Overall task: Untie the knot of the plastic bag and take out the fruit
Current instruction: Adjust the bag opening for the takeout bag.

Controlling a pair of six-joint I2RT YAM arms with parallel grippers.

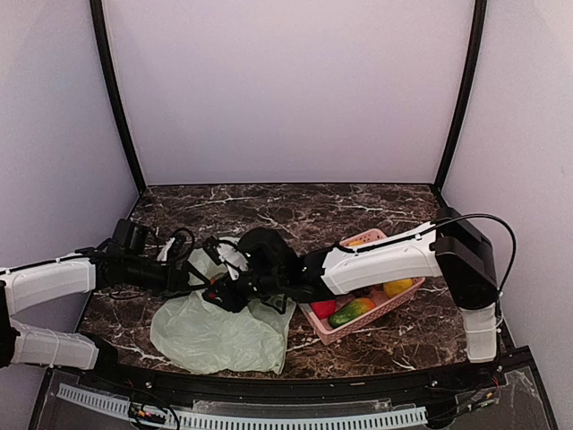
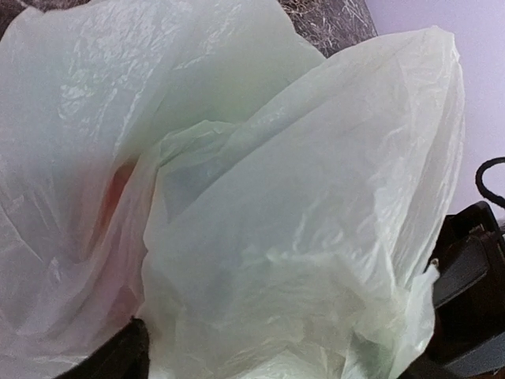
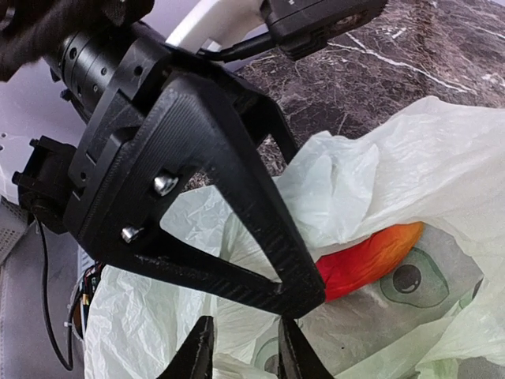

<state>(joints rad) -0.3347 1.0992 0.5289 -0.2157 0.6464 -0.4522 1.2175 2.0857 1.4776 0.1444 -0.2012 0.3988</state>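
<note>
The plastic bag (image 1: 215, 336) lies at the front left, its mouth open and one edge lifted; no knot shows. My left gripper (image 1: 199, 273) is closing on that raised edge. Plastic (image 2: 300, 197) fills the left wrist view and hides its fingertips. My right gripper (image 1: 222, 294) is at the bag's mouth, right beside the left one. In the right wrist view it (image 3: 247, 359) is open, with plastic showing between the fingers. A red-orange fruit (image 3: 371, 257) lies inside the bag (image 3: 394, 158), just past the left gripper's black finger (image 3: 237, 197). It shows as a reddish patch (image 2: 114, 197) through the plastic.
The pink basket (image 1: 385, 311) stands right of the bag under the right arm. It holds a red-green mango (image 1: 352, 311), a red fruit (image 1: 324, 308) and a yellow one (image 1: 398, 287). White walls close in the marble table.
</note>
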